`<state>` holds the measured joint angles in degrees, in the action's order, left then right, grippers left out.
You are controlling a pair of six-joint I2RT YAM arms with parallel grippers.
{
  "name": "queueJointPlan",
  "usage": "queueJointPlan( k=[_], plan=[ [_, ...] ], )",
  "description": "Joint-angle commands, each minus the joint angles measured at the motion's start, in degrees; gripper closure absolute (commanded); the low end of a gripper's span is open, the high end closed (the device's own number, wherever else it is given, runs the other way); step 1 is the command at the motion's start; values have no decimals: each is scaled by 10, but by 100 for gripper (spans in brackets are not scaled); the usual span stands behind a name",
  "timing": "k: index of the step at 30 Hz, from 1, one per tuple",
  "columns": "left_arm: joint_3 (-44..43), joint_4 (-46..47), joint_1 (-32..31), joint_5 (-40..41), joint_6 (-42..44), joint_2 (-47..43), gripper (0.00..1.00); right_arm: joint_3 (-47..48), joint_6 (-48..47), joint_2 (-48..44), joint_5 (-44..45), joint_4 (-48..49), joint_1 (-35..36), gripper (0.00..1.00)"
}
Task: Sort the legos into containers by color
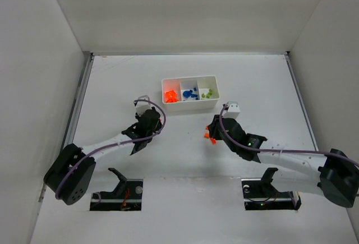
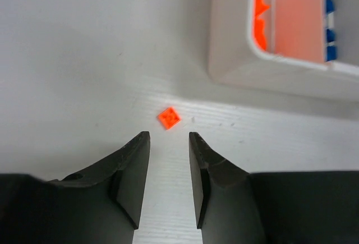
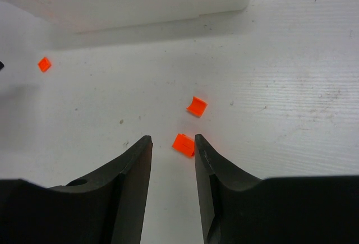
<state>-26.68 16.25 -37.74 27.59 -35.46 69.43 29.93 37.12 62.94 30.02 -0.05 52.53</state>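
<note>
white walls (image 1: 185,8); scuffed table (image 1: 263,87); orange legos (image 3: 197,106)

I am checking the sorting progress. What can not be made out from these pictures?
- Top view: the bricks in the tray are too small to count; the left arm covers the loose orange brick.
- Left wrist view: frame edges cut the tray; the green compartment is outside.
- Right wrist view: the tray's near wall hides nearly all its contents.

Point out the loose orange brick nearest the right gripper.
The flat brick just ahead of the right gripper; the curved brick lies farther ahead, the third brick far left.
</note>
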Motion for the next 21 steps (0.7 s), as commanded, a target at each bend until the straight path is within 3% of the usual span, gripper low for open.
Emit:
queueJointPlan(
  k=[1, 8, 21],
  plan=[
    [1, -39, 10, 19, -20, 28, 67, -1, 1, 8, 8, 38, 2, 58],
    [-49, -6, 3, 19, 27, 134, 65, -4, 4, 6, 4, 48, 9, 58],
    [-87, -6, -2, 8, 69, 205, 65, 2, 0, 28, 4, 60, 8, 57]
  ],
)
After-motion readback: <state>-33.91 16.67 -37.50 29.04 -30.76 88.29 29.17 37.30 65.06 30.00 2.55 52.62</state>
